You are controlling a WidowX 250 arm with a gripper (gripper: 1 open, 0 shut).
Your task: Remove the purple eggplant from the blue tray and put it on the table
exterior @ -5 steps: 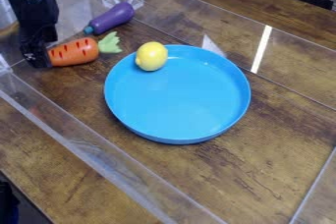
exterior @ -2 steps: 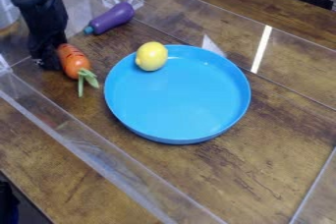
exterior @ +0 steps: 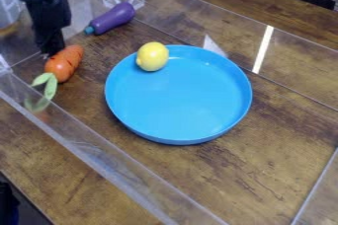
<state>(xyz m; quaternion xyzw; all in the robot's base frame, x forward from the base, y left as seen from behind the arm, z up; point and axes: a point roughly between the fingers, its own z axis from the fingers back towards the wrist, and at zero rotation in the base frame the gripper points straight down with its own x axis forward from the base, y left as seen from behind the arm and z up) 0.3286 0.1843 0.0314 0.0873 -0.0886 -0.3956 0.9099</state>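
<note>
The purple eggplant (exterior: 113,17) lies on the table (exterior: 271,175) at the back left, outside the blue tray (exterior: 185,106), its green cap pointing to the front left. The tray sits mid-table and holds only a yellow lemon (exterior: 152,56) near its back left rim. My gripper (exterior: 50,45) hangs at the far left, dark and narrow, with its jaws shut. Its tip stands just above the thick end of an orange carrot (exterior: 62,64). I cannot tell whether it touches the carrot. The eggplant is a short way to the gripper's right.
The carrot's green leaves (exterior: 43,91) point toward the front left, close to a clear plastic wall (exterior: 79,140) that runs along the table's left and front sides. Another clear wall stands at the back.
The carrot has swung round: its leaves pointed right, then forward, and now front-left, and it slid slightly left. The gripper has closed and lifted a little. Eggplant, tray and lemon stayed put.
</note>
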